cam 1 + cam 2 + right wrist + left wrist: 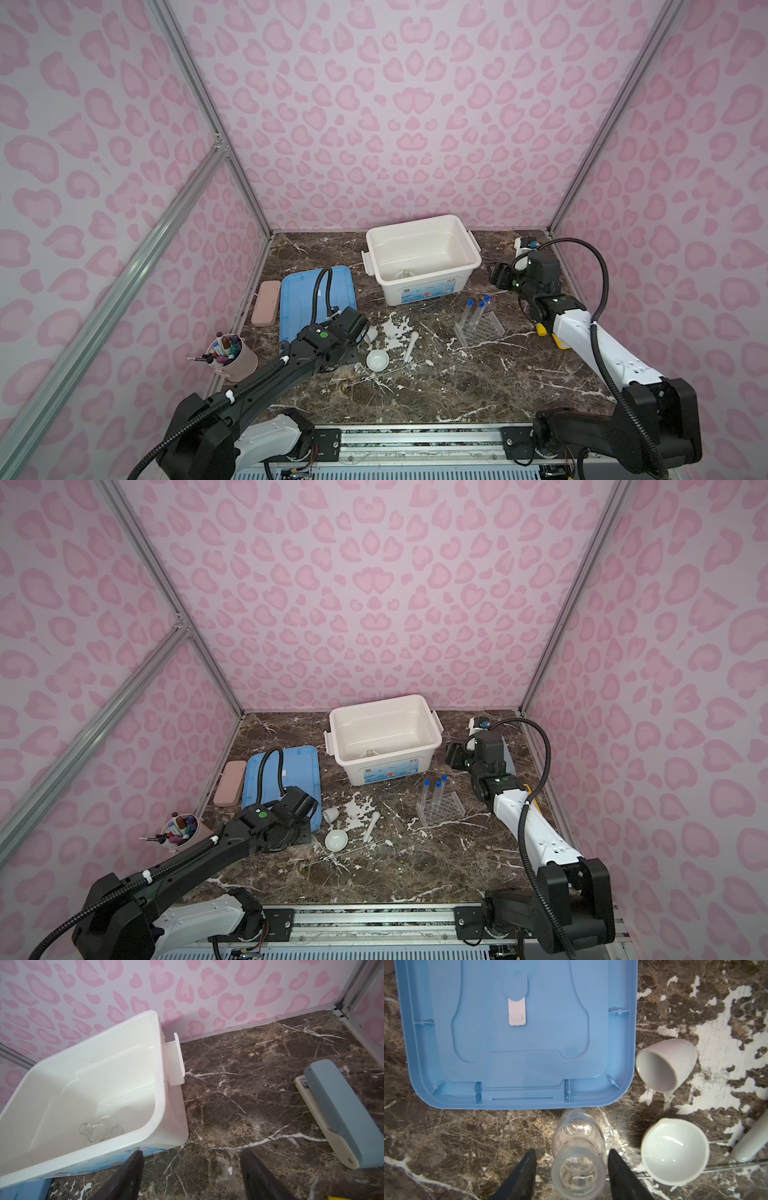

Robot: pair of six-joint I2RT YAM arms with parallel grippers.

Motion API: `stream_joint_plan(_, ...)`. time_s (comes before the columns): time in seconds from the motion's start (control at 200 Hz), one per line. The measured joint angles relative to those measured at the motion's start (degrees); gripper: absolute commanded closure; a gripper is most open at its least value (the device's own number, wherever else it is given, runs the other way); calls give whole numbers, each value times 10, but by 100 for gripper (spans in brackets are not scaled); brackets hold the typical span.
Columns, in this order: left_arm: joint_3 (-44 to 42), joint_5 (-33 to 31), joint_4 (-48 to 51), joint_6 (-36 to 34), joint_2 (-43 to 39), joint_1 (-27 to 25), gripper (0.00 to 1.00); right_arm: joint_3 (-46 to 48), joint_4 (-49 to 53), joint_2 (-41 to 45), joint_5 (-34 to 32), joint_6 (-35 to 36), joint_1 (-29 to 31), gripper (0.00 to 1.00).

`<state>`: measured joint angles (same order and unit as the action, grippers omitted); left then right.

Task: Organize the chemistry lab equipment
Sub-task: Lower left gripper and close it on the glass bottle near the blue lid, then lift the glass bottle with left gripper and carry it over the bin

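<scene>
Clear glass bottle with frosted neck (pixel 578 1138) standing on dark marble counter (pixel 467 1136) beside blue plastic lid (pixel 529 1043), between open jaws of left pincer (pixel 572 1150), not gripped; likely to tip or slip out if squeezed off-centre.

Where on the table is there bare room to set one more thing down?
Bare marble runs along the front, between the white dish and the rail. Also free: between the white bin and the grey-blue device. Crowded: from blue lid to tube rack, with cup and pestle between.
</scene>
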<state>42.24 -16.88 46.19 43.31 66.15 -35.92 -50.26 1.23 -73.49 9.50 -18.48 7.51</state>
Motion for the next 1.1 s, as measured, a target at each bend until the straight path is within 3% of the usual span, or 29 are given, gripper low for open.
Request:
stream_joint_plan(0.57,0,4,-10,-16,16,6,63,7,3,12,0,-2,-1,25)
stream_joint_plan(0.6,0,3,-11,-16,17,6,67,8,3,13,0,-2,-1,25)
stream_joint_plan(0.865,2,5,-16,-21,18,6,78,10,4,17,-1,-2,-5,25)
stream_joint_plan(1.1,18,10,-11,-25,14,7,81,12,3,19,-1,-2,-5,25)
